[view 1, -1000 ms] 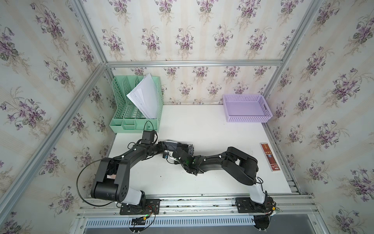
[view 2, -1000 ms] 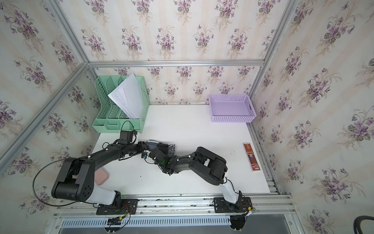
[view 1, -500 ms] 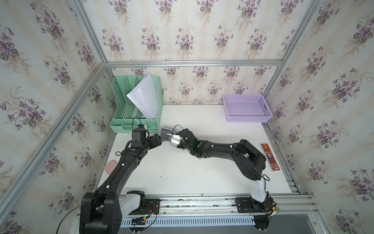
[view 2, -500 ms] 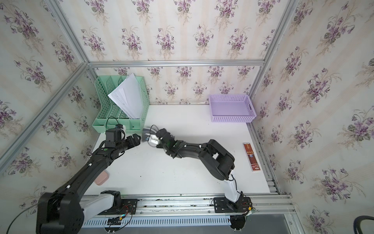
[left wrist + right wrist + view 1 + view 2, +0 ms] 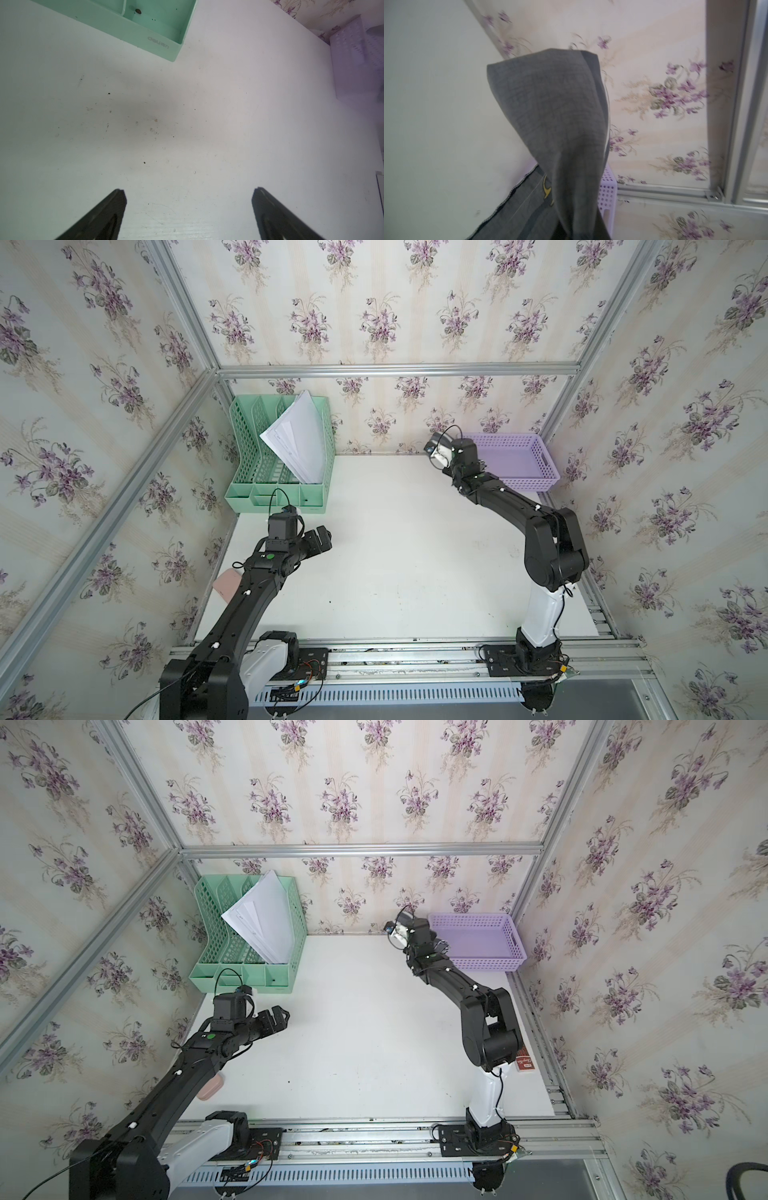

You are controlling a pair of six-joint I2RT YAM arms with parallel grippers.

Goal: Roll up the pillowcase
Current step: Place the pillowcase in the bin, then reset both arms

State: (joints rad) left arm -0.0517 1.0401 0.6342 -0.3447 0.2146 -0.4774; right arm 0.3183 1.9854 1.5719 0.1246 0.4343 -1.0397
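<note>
Left wrist view: the left gripper (image 5: 188,193) hangs near-left over the bare table (image 5: 207,124), fingers wide apart. Far right, beside the purple basket (image 5: 515,460), the right gripper (image 5: 441,455) is clamped on the pillowcase (image 5: 550,116), which hangs above the table. It looks light and limp, and is best taken by its stitched edge.

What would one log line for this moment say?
left jaws: open, over table | right jaws: shut on pillowcase, near purple basket

My left arm (image 5: 249,597) and right arm (image 5: 507,502): matte black links, white bottom segments, small white studs, thin black cables looped at the wrists. Green dot (image 5: 270,556) on left forearm. Left gripper (image 5: 189,189): black tapered fingers.
</note>
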